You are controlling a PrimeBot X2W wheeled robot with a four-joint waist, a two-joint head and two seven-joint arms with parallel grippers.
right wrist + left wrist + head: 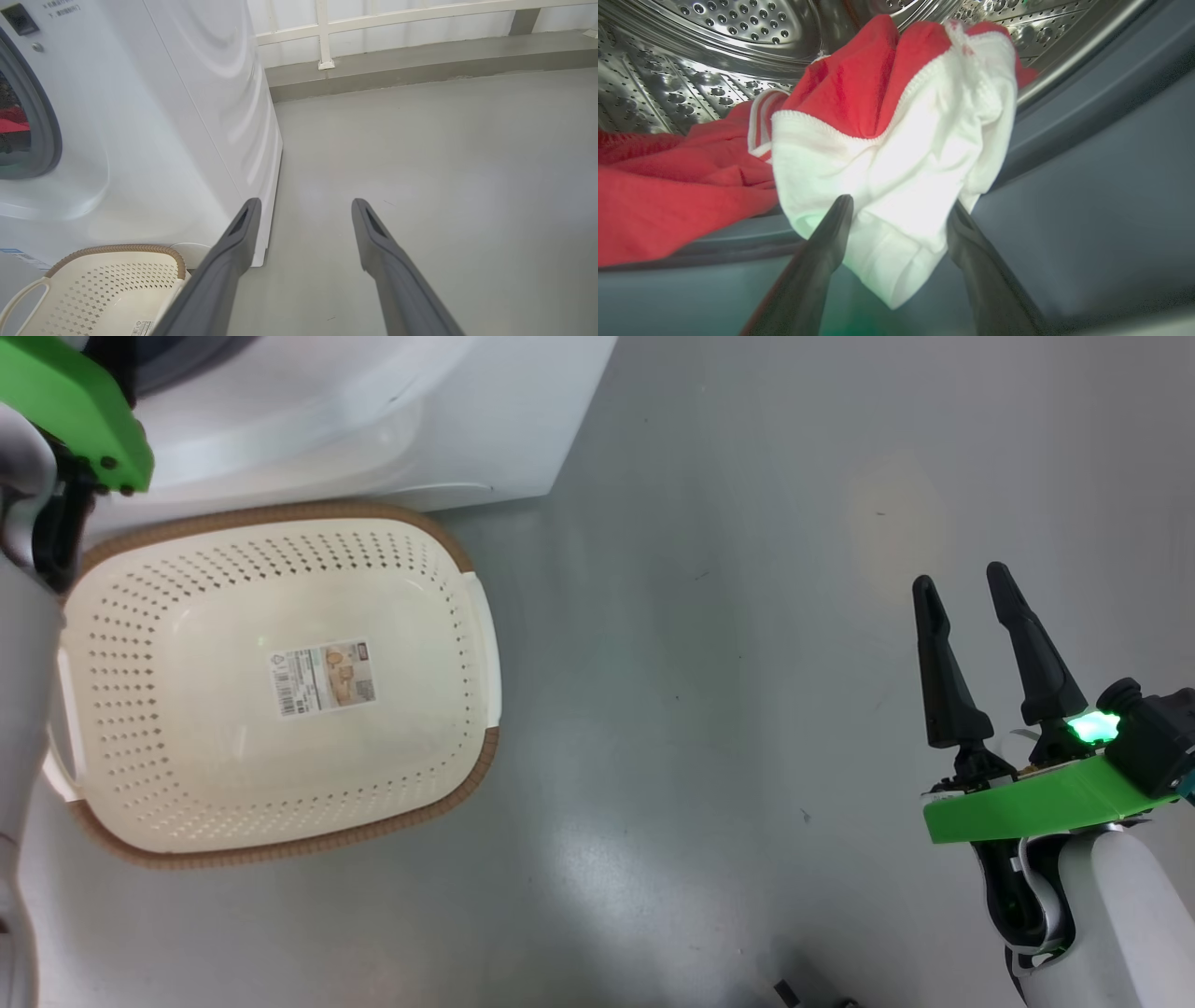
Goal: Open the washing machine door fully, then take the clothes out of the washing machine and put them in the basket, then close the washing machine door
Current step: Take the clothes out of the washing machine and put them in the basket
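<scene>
— Clothes (859, 93) in the drum (714, 28): bright red with white trim, bunched at the mouth.
— Left claw (900, 205) spread wide, white fold sitting right between its fingers (822, 252).

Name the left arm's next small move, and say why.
Probably shut the left gripper on the white cloth: it stands open and seems to straddle the cloth's hanging fold at the mouth of the drum. The red garment lies behind, and the basket holds no clothes yet.
</scene>
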